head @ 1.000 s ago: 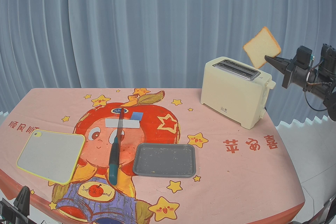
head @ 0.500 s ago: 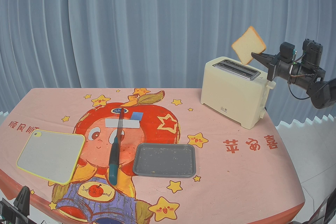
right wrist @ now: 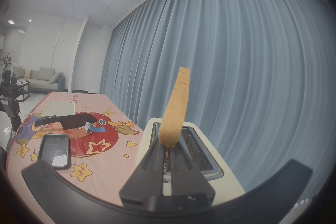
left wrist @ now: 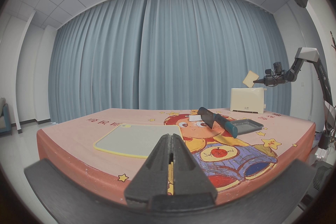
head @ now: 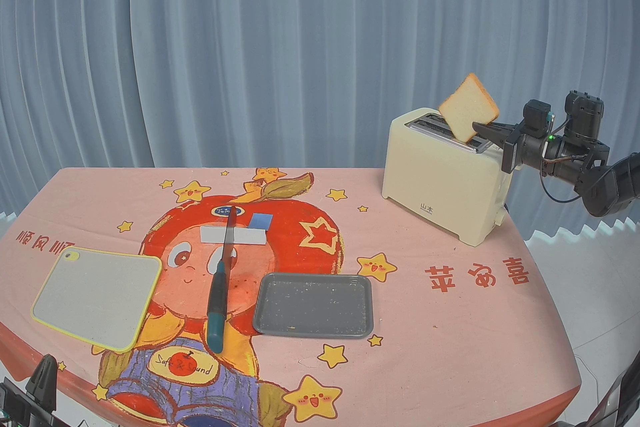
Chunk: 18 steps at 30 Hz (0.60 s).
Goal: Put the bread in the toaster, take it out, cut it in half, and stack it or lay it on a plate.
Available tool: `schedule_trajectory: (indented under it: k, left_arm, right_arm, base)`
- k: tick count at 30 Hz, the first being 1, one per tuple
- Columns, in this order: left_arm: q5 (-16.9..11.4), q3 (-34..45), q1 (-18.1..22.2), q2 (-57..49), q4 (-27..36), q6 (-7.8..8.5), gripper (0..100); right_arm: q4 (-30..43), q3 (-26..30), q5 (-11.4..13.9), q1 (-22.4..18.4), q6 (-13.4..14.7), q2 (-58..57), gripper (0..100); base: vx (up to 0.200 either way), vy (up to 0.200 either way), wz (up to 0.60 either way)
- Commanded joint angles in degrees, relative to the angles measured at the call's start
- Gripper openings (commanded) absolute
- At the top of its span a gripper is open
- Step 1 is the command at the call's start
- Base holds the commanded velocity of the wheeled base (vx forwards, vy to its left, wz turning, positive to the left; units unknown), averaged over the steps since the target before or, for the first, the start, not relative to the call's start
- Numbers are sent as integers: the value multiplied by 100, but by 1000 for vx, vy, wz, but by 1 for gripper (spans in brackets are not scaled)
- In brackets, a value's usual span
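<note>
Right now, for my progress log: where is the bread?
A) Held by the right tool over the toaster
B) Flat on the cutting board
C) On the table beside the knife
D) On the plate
A: the right tool clamps the bread by its lower edge, tilted, just above the slots of the toaster.

Take the dark grey rectangular metal tray on the pink printed tablecloth as dial centre: the teal-handled knife lies just beside it at 9 o'clock, the yellow-rimmed cutting board farther out at 9, the cream two-slot toaster well apart at 2 — the tan square bread slice tilted over its slots, pinched by the right gripper at the slice's 4 o'clock.
</note>
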Motion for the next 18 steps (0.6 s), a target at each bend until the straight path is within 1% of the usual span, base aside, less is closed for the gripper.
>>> schedule_trajectory:
  k: [1,4,18]
  left_arm:
    - [-1,101,0,-52,-2,2,0]
    - [-1,101,0,-52,-11,2,0]
    - [-1,101,0,-52,-2,2,0]
  right_arm:
    - [8,62,2,-26,-34,8,0]
    - [8,71,2,-35,-86,17,0]
    - [8,71,2,-44,-113,69,0]
  base:
    - [0,0,0]
    - [0,0,0]
    - [0,0,0]
